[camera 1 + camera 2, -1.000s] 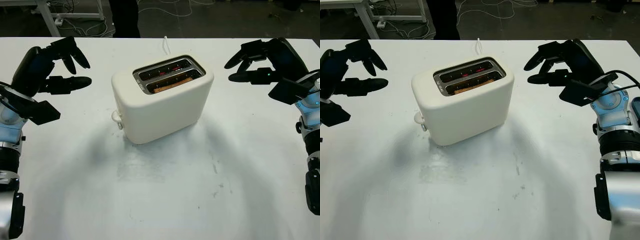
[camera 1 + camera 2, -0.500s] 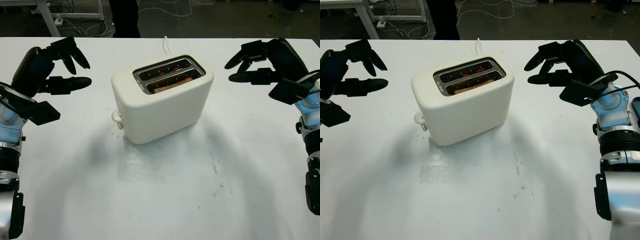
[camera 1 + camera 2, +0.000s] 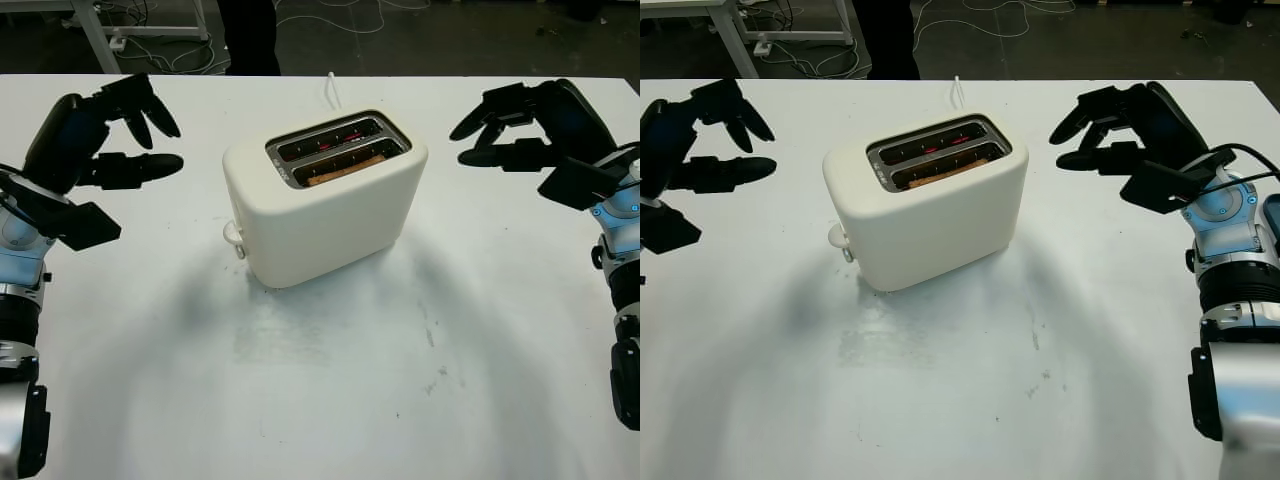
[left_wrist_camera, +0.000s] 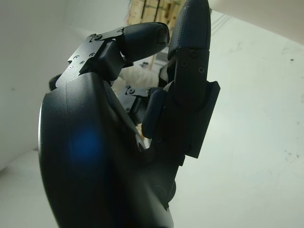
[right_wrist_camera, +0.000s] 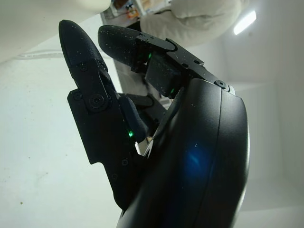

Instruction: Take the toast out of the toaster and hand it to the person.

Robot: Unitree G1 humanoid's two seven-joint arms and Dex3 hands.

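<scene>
Leftmost, the left hand (image 3: pixel 95 145) hovers open over the desk (image 3: pixel 330 390), holding nothing. Between both hands stands the toaster (image 3: pixel 325 200); the toast (image 3: pixel 345 169) sits in its nearer slot, long axis running left-right. The right hand (image 3: pixel 530 130), also open and empty, looks about equally near.

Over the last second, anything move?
No. The right hand stayed where it was, open, to the right of the toaster. Nothing was taken hold of or let go. The left hand stayed open to the toaster's left, and the toast stayed in the near slot.
</scene>
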